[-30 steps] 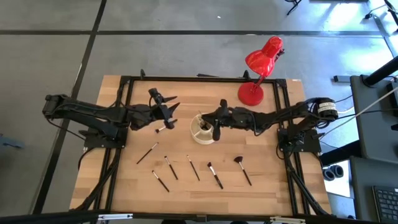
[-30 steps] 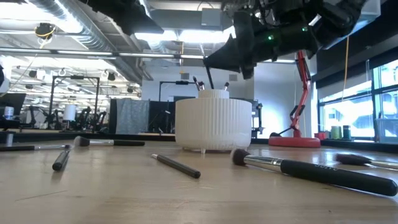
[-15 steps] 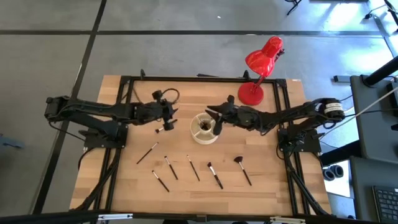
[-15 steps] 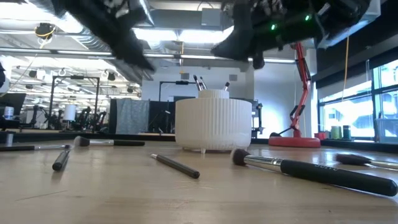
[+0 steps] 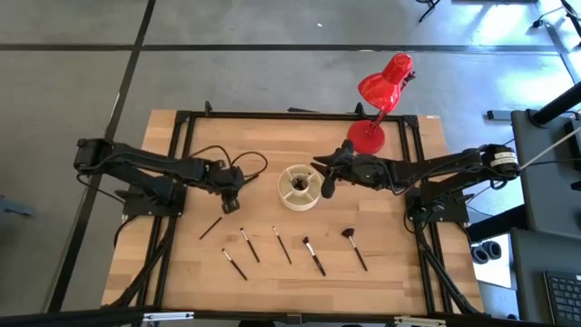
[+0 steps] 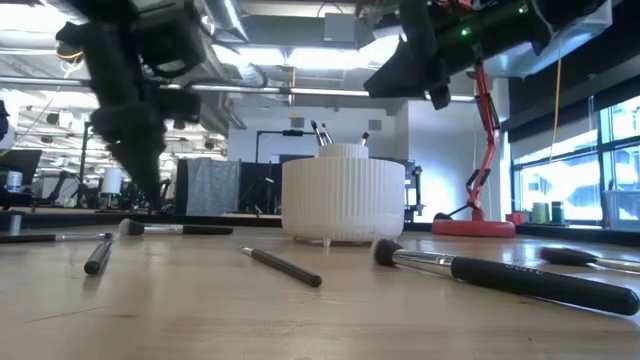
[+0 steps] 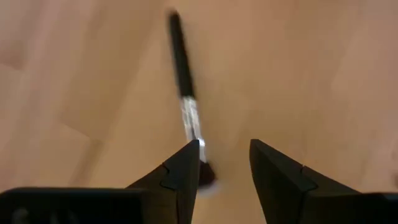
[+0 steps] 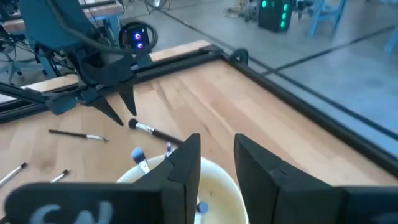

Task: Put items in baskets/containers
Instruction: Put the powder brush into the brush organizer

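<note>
The cream ribbed cup (image 5: 299, 188) (image 6: 343, 195) stands mid-table with a few brushes (image 6: 320, 133) sticking up from it. My left gripper (image 5: 229, 189) (image 7: 224, 152) is open and points down over a dark-handled brush (image 7: 184, 81) (image 6: 172, 229) that lies flat left of the cup. The brush's bristle end (image 7: 206, 177) is beside one fingertip; whether they touch, I cannot tell. My right gripper (image 5: 326, 179) (image 8: 217, 152) is open and holds nothing. It hovers at the cup's right rim (image 8: 214, 177). Several more brushes (image 5: 283, 245) lie flat nearer the near edge, among them a reddish fan-tipped brush (image 5: 353, 247).
A red desk lamp (image 5: 377, 104) stands on the far right of the table, just behind my right arm. Loose brushes (image 6: 500, 275) lie across the near half of the table. Black frame rails (image 5: 177, 145) run along the table's sides. Bare wood lies near the left and right edges.
My left gripper has come down from above the table toward the brush left of the cup and tipped to point downward. My right gripper has drawn back from over the cup toward the table's right side.
</note>
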`<control>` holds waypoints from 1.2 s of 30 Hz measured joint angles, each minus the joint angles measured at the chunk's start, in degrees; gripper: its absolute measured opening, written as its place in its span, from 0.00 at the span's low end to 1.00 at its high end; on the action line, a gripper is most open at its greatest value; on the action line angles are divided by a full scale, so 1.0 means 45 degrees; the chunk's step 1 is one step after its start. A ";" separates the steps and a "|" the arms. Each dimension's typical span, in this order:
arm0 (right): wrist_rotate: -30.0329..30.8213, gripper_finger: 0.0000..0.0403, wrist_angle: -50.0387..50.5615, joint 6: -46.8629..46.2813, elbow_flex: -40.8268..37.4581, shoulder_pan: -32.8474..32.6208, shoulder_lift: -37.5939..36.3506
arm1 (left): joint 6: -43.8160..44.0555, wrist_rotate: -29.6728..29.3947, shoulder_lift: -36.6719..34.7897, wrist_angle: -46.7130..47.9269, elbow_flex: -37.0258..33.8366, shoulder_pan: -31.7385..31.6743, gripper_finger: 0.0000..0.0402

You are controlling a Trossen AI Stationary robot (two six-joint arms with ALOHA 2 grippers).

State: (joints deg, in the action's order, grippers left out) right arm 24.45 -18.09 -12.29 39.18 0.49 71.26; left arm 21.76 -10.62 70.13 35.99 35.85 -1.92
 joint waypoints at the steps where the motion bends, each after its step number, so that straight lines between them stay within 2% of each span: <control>1: 0.0003 0.24 0.0115 -0.0134 0.0000 0.0000 0.0000 | 0.0288 0.0107 0.0051 -0.0015 -0.0171 0.0109 0.36; 4: 0.0004 0.24 0.0134 -0.0275 0.0000 0.0000 0.0000 | 0.0774 -0.0166 0.0102 0.0115 -0.0656 0.0372 0.40; 9: 0.0004 0.24 -0.0014 -0.0334 0.0000 0.0000 0.0032 | 0.0767 -0.2242 0.0078 0.0054 -0.1103 0.0262 0.47; 15: 0.0003 0.24 -0.0140 -0.0340 0.0000 0.0000 0.0054 | 0.0366 -0.0965 0.0082 -0.0080 -0.1443 -0.0257 0.45; 22: 0.0000 0.24 -0.0107 -0.0282 0.0000 0.0000 0.0054 | -0.0176 -0.0978 0.0082 -0.1065 -0.1538 -0.0266 0.40; 27: -0.0132 0.24 -0.0054 -0.0334 0.0000 0.0000 0.0054 | -0.0789 -0.0516 0.0082 -0.1288 -0.1538 -0.0266 0.31; 36: -0.0370 0.24 0.0015 -0.0501 0.0000 0.0000 0.0054 | -0.1216 -0.0289 0.0082 -0.1195 -0.1538 -0.0266 0.02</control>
State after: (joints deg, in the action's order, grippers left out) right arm 22.79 -18.02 -14.55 39.18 0.49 71.50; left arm 16.29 -11.92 70.50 30.61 28.93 -3.11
